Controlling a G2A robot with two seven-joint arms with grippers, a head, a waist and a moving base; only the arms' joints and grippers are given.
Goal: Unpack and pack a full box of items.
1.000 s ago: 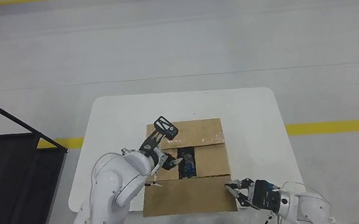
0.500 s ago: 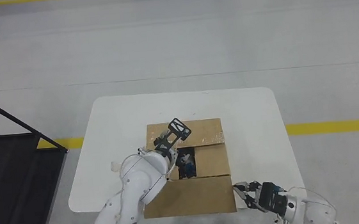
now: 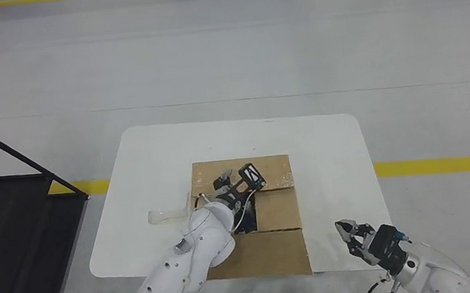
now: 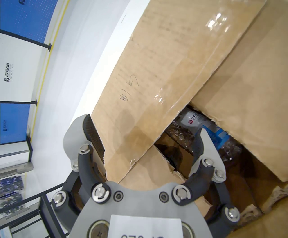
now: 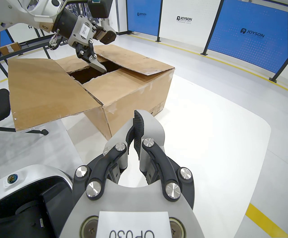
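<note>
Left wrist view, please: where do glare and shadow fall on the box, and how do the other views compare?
Left wrist view: glare glints on the tape along the flap of the box; a soft shadow lies on the flap by the fingers; the opening is dark. Right wrist view: the opening is near black, the table bright. Top view: even light, dark opening.
</note>
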